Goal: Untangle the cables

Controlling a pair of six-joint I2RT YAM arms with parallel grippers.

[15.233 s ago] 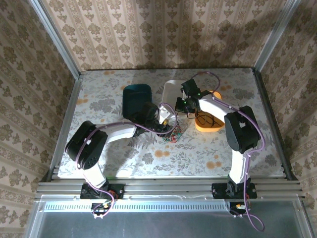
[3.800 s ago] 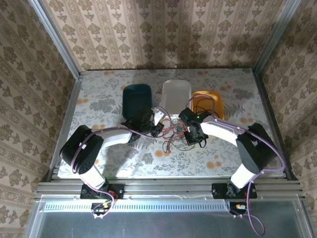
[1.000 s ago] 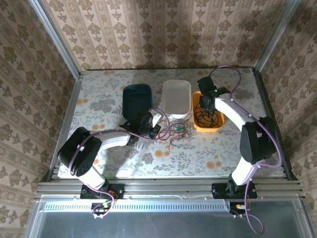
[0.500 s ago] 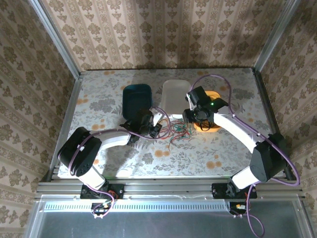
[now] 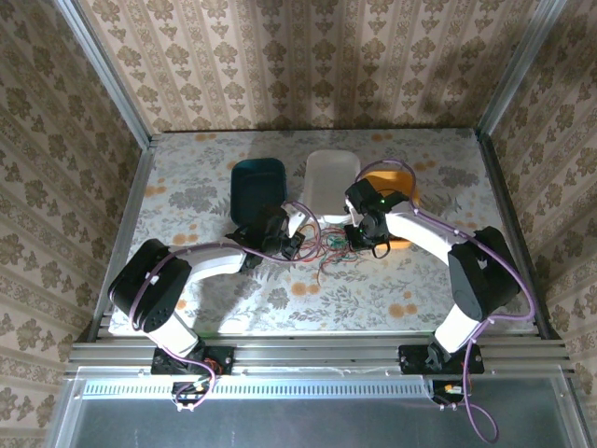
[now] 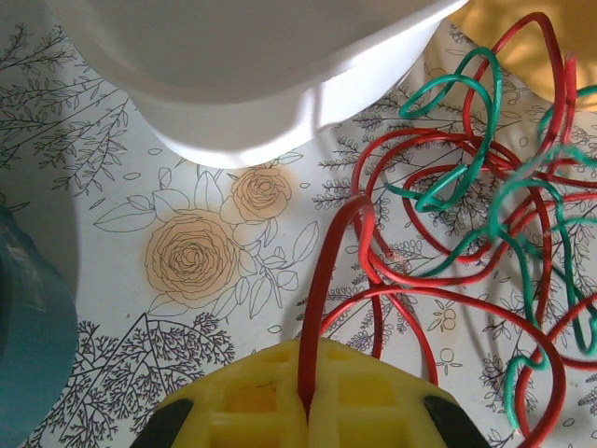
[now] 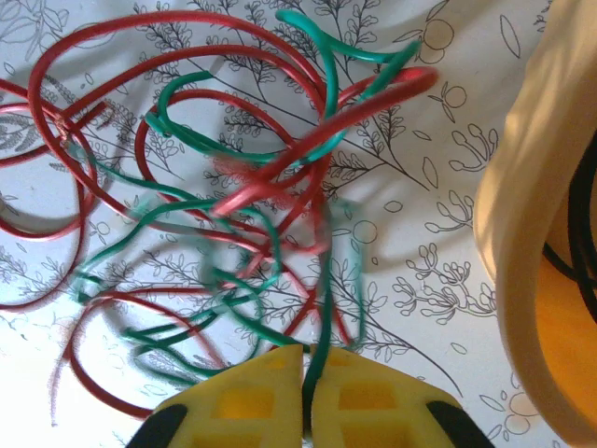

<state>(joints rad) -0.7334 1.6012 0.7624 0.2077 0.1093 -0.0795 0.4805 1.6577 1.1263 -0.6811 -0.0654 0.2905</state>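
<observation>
Bright overhead light falls on the table (image 5: 187, 187), with soft dark shadows across its middle. In the right wrist view the cables (image 7: 326, 140) are partly smeared by blur; the left wrist view is sharp, its white tray (image 6: 261, 75) glaring

Stretched forward and inward, low over the table: left gripper (image 5: 297, 245) (image 6: 306, 411), jaws pressed together. Bent at the elbow, wrist turned inward: right gripper (image 5: 373, 241) (image 7: 306, 378), jaws likewise clamped. Near, apart.

Cables (image 6: 325, 285) glossy plastic; white tray (image 6: 252, 84) smooth plastic.
</observation>
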